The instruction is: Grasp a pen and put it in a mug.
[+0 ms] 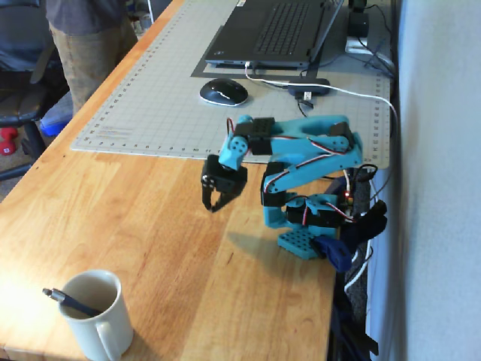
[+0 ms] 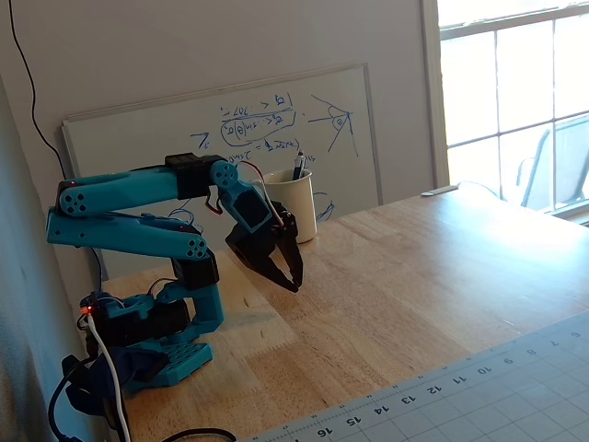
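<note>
The cream-white mug (image 1: pixel 96 314) stands near the front left corner of the wooden table (image 1: pixel 188 256). The dark pen (image 1: pixel 69 301) rests inside it, leaning over the rim to the left. In the other fixed view the mug (image 2: pixel 296 203) stands at the far table edge with the pen (image 2: pixel 298 168) poking out of its top. My gripper (image 1: pixel 214 203) hangs folded back close to the arm's base, well away from the mug, pointing down with its black jaws together and empty. It also shows in the other fixed view (image 2: pixel 293 282).
A grey cutting mat (image 1: pixel 225 90) covers the far half of the table, with a laptop (image 1: pixel 274 34), a computer mouse (image 1: pixel 223 92) and a white cable on it. A person (image 1: pixel 86 41) stands at the table's left edge. A whiteboard (image 2: pixel 230 147) leans on the wall behind the mug.
</note>
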`<act>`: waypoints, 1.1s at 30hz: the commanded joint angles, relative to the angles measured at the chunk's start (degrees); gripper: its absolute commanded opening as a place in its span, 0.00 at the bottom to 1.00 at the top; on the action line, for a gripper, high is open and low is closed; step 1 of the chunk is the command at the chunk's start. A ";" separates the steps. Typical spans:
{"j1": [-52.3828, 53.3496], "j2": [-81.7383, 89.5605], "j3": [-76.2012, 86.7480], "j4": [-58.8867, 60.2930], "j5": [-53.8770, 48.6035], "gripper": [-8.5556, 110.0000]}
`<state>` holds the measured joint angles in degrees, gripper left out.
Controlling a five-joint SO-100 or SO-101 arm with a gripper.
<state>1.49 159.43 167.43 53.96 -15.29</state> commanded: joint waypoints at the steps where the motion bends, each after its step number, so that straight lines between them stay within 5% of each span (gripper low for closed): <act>1: 0.53 8.44 3.87 -1.32 -0.26 0.08; 15: 0.53 32.43 12.22 10.90 0.53 0.07; 33: 0.09 32.43 12.22 10.99 0.09 0.08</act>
<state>1.49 190.46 180.79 64.69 -15.29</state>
